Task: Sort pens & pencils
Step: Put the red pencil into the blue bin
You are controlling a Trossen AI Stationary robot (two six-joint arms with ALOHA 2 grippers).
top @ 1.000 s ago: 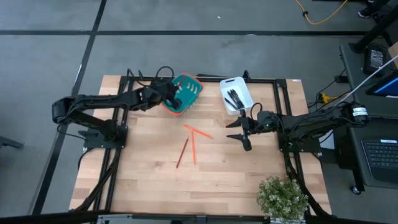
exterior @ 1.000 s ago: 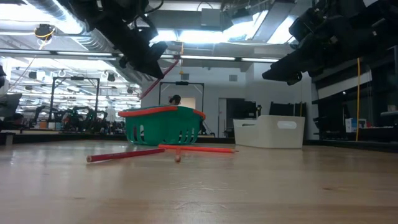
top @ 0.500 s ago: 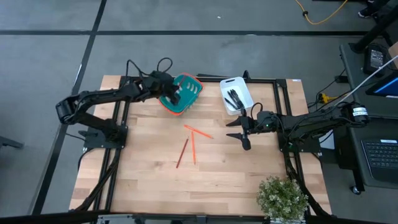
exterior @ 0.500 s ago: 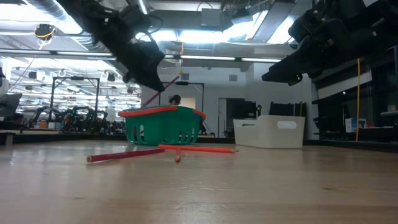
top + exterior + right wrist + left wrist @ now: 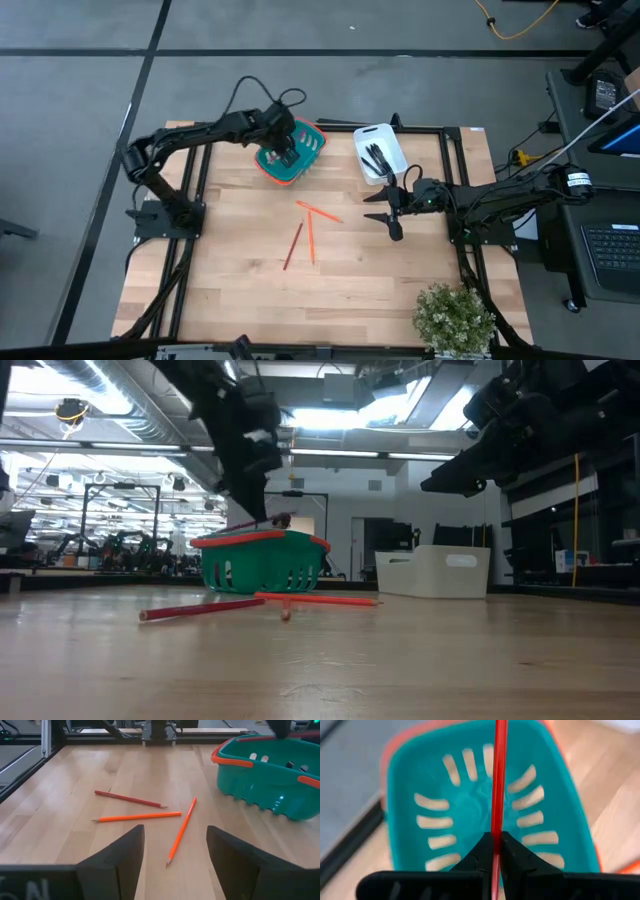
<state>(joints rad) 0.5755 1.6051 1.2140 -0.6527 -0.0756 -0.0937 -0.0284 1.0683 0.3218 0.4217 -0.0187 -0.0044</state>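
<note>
My left gripper [image 5: 496, 837] hangs over the teal basket [image 5: 292, 155], shut on a red pencil [image 5: 497, 780]. In the low view the pencil [image 5: 258, 523] lies almost level just above the basket's orange rim [image 5: 262, 538]. Three more pencils lie flat on the wood: two orange [image 5: 318, 210] [image 5: 310, 238] and one red-brown [image 5: 293, 246]. Black pens [image 5: 375, 157] lie in the white bin [image 5: 384, 138]. My right gripper [image 5: 385, 212] waits open above the table, right of the loose pencils, with nothing between its fingers [image 5: 122, 855]. My left gripper pinches the red pencil's shaft [image 5: 496, 827] between its two fingertips. The fingers slant down from above. The pencil runs on past them over the basket's inside, lifted clear of the table; whether it touches the rim I cannot tell.
A potted plant [image 5: 455, 315] stands at the table's near right corner. A black frame [image 5: 420, 128] runs along the far edge behind the basket and bin. Bare wood [image 5: 230, 280] lies on the near side of the loose pencils.
My left gripper has come lower over the basket and has tipped steeply downward, still shut on the red pencil. The pencil, which slanted upward a second ago, now lies almost level just above the basket's rim.
</note>
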